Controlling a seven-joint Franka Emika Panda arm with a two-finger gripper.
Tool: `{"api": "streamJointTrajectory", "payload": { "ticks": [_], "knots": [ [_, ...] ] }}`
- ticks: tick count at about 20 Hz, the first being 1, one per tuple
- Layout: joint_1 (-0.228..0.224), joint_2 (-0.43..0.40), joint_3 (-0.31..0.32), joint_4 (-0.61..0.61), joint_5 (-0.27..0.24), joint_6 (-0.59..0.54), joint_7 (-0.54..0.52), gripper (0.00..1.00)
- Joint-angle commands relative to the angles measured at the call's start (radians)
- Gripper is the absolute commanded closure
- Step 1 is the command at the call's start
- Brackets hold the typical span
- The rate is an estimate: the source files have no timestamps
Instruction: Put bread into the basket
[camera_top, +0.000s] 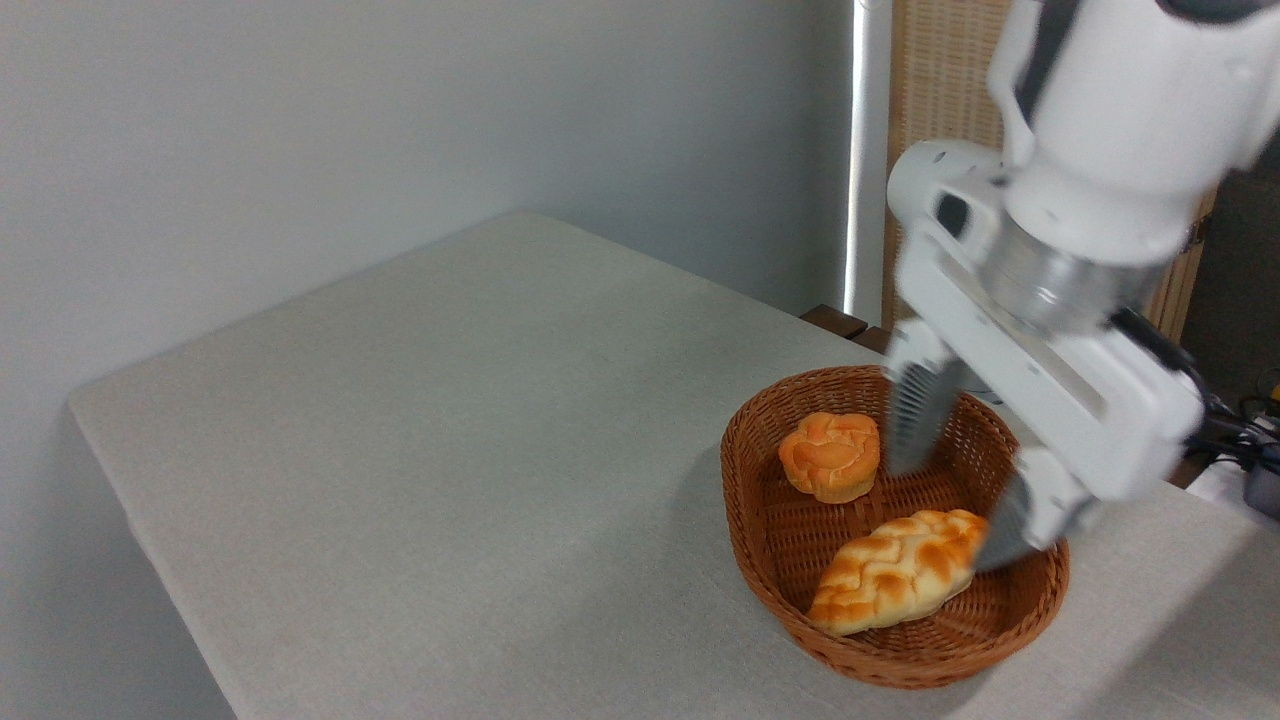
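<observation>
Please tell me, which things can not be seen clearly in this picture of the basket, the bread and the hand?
- Camera view: the bread's right tip is hidden behind a finger of the open hand.
- The basket's far right rim is covered by the hand.
- Whether that finger touches the bread cannot be told.
- The arm is cut off by the top edge.

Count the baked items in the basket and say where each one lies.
2. The braided bread lies flat at the near end of the basket; the round orange bun sits at the far end. None seem hidden.

Arm cut off at top edge; basket's far rim (right side) behind the tool.
</observation>
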Motion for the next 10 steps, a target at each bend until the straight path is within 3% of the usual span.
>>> {"api": "streamJointTrajectory", "payload": {
  "ticks": [1,6,10],
  "knots": [
    [-0.012,0.006,-0.159,0.057,-0.091,-0.013,-0.243,0.00],
    [0.001,0.069,-0.386,0.176,-0.093,-0.012,-0.457,0.00],
    [0.042,0.244,-0.532,0.378,-0.082,-0.027,-0.701,0.00]
  ]
}}
